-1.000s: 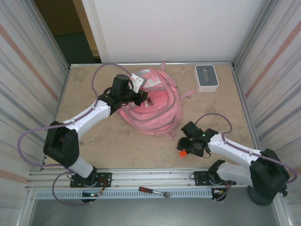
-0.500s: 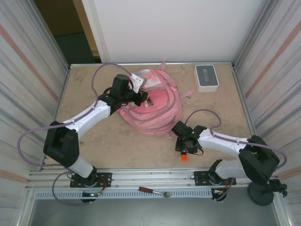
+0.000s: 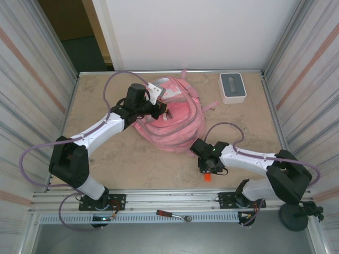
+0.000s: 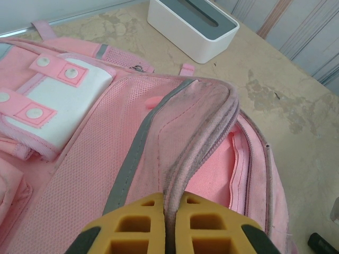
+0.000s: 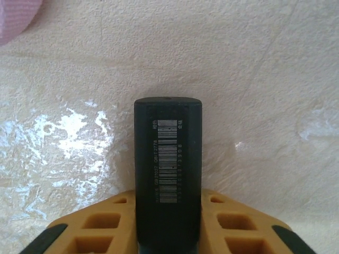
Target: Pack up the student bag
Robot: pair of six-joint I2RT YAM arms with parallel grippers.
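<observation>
Left gripper (image 4: 172, 214) is pinched tight on the student bag (image 4: 106, 153) at its zipper rim. Right gripper (image 5: 168, 211) clamps a black barcoded stick (image 5: 167, 143), with the table (image 5: 265, 79) just beneath.

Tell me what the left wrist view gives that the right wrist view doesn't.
Left wrist: the left gripper shut on the bag at its opening rim, with the white box beyond it. Right wrist: the right gripper closed on a black barcoded tube over the table. Both: yellow pads, beige table and some pink bag.
</observation>
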